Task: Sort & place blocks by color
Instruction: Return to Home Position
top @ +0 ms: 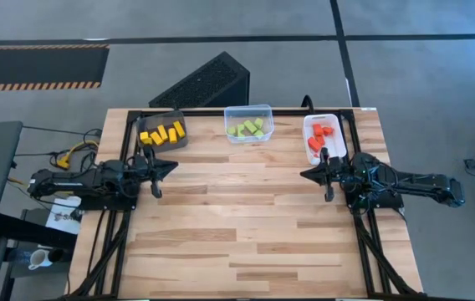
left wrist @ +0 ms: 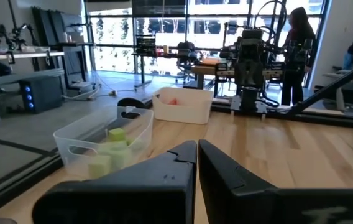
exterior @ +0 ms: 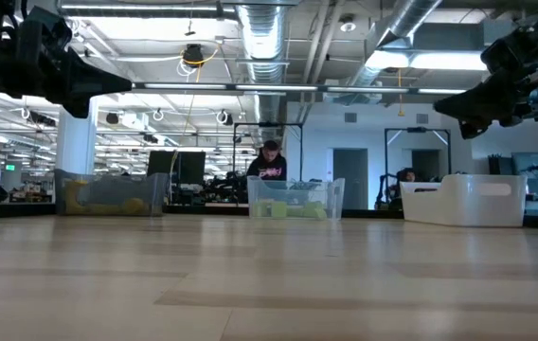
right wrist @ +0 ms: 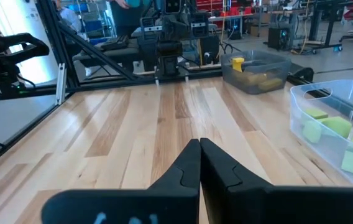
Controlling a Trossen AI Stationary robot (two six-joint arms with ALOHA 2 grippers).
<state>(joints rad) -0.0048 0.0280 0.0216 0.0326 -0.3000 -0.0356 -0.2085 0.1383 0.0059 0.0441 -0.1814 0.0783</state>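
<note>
**While both arms wait, blocks (top: 248, 127) lie sorted in 3 bins**

Where the table (top: 237, 226) meets its side edges, the left gripper (top: 171, 167) and right gripper (top: 306, 175) point toward each other, well apart, each with fingers pressed together on nothing. Along the far edge, yellow blocks (top: 162, 133) lie in the dark bin (top: 158, 117), green blocks (top: 254, 125) in the clear bin (top: 246, 109), and red blocks (top: 322, 138) in the white bin (top: 321, 118).
</note>
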